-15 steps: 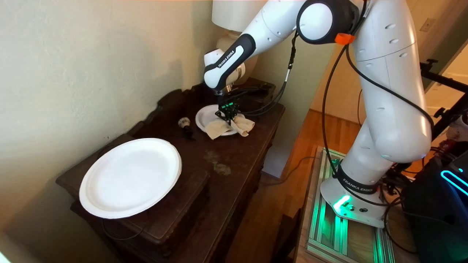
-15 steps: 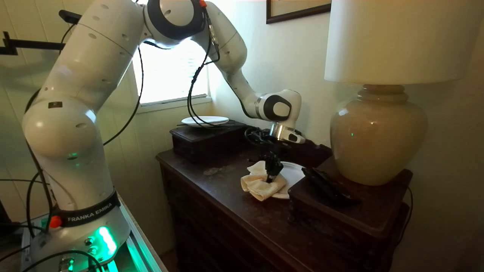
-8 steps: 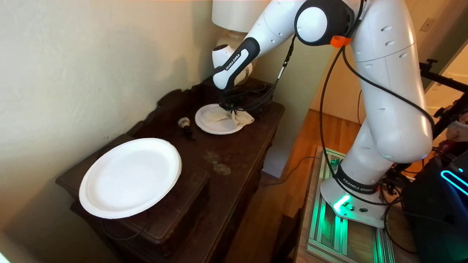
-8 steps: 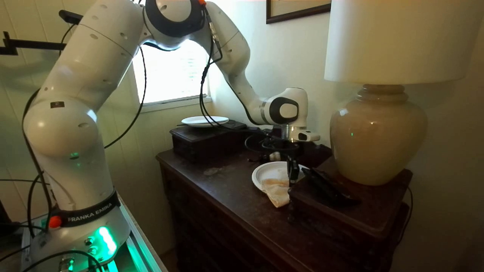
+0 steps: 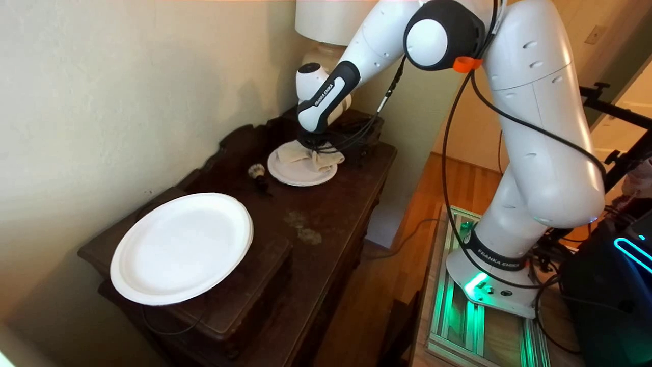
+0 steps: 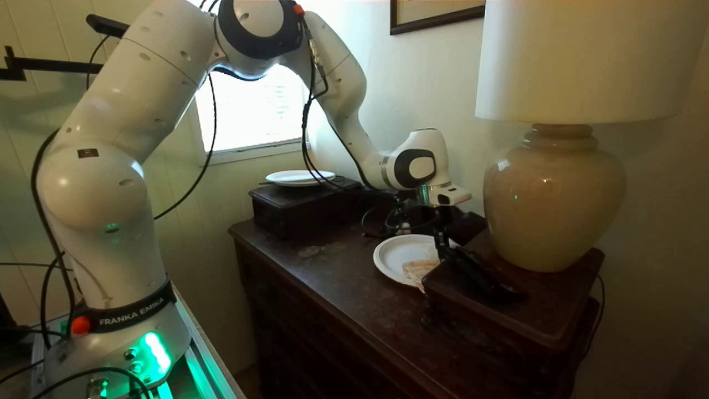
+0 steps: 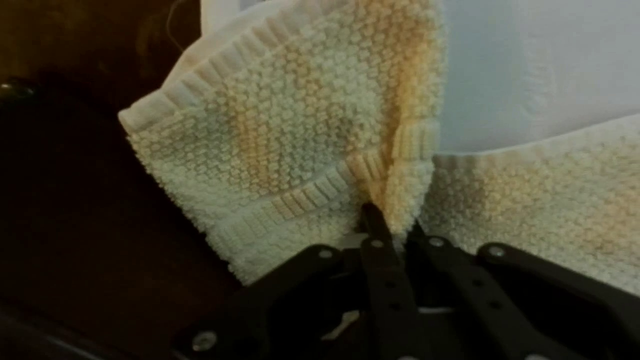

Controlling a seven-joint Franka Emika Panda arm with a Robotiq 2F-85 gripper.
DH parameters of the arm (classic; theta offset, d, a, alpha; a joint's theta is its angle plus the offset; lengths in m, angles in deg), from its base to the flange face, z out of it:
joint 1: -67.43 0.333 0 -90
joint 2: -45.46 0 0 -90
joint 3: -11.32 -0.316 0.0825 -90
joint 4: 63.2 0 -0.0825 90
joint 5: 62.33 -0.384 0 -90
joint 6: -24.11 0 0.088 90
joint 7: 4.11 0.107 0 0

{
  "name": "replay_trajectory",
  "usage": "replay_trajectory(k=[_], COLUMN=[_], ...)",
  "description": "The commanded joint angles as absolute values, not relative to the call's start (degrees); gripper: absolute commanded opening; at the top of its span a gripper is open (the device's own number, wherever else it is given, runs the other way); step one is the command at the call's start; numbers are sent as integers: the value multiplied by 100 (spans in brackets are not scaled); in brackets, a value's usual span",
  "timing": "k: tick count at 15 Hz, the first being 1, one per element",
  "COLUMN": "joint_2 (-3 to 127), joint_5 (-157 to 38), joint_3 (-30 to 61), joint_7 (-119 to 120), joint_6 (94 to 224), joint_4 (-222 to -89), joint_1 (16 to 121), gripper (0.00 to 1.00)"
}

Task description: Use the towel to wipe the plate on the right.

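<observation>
Toward the lamp [image 6: 554, 199] edge of the surface [image 5: 331, 214], the towel [image 7: 300, 115] is held pinched in the claw [image 7: 394, 220], over the plate [image 5: 295, 174]; from there, bare plate is found toward the opposite edge.

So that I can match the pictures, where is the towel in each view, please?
In an exterior view: towel just above centre.
In an exterior view: towel right of centre, lower half.
Wrist view: towel across the middle, reaching top and right edges.
Shared landmark: white plate under the towel.
</observation>
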State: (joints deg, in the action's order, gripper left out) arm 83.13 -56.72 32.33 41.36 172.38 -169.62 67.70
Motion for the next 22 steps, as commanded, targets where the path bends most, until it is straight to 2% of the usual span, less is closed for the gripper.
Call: replay_trajectory(k=[1,5,13,17,22], joint_2=[8249,8200,7929,7644,7605], joint_5=[-5770,-5990,-7187,-7590,-7389], joint_3=[3113,2768,1490,1173,1435], joint_7=[4176,3904,2047,1141,1066], joint_6=[17735,17952,17433,16479,14766], joint_4=[-17046,-17051,-17147,-17229,-17086], joint_1=[6810,6725,6136,5939,6066], gripper=[3,3,3,3,3])
